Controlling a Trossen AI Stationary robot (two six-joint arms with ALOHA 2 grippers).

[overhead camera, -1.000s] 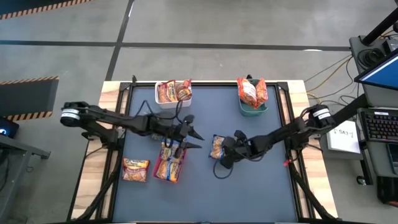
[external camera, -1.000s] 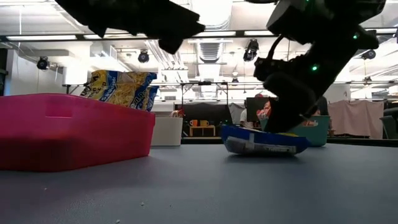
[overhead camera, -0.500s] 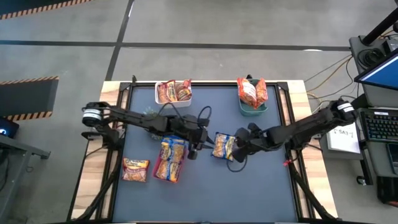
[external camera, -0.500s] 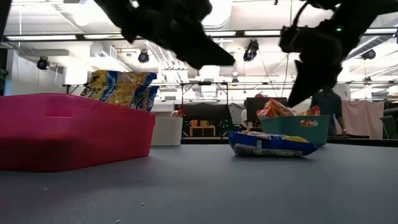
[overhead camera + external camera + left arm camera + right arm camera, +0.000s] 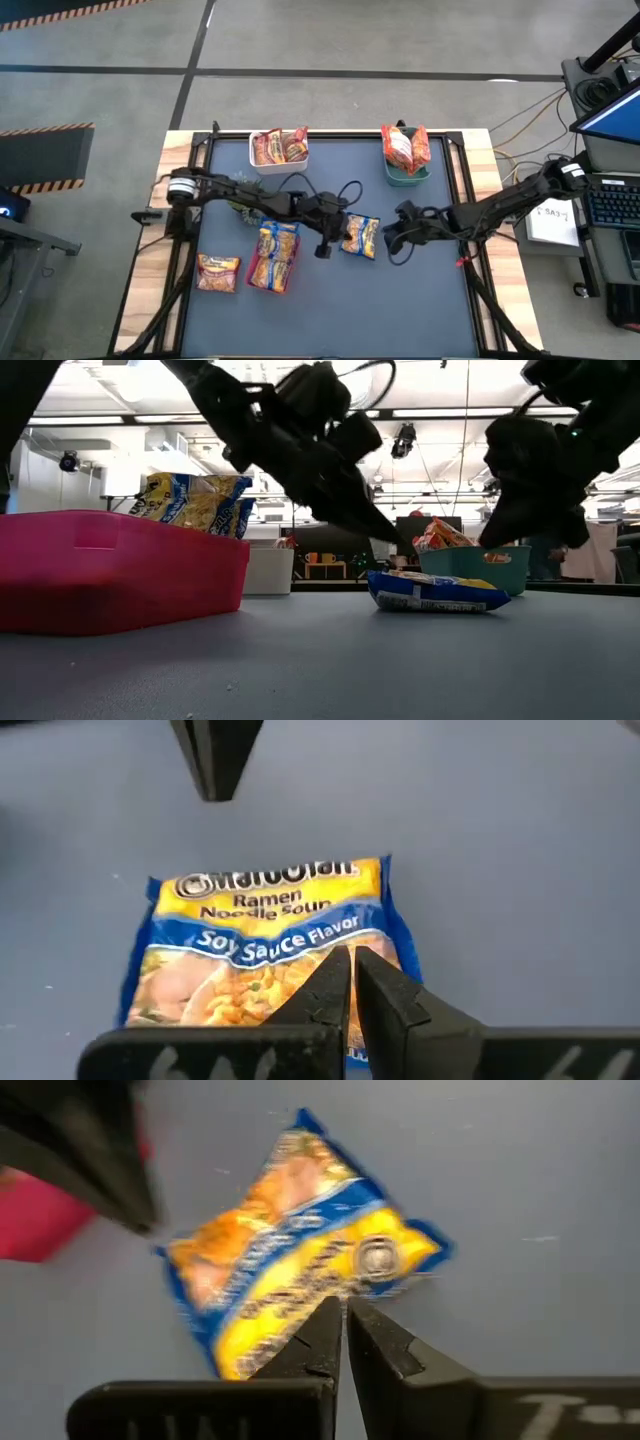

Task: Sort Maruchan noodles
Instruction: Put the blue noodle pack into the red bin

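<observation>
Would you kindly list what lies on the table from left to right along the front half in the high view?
Orange-trimmed packet → red tray of blue packets → left gripper → blue soy sauce packet → right gripper.

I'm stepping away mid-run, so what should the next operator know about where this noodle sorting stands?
Left gripper: shut, at the near edge of the loose blue-trimmed crinkly plastic ramen packet lying flat mid-table; a grip is not clear.
Right gripper: shut, empty, just right of that packet.
Sorted: blue-trimmed packets in the flat red tray; packets in the white bin and the teal bin at the far edge.
Left: the mid-table packet, probably for the red tray, and one orange-red packet lying beside that tray.
</observation>
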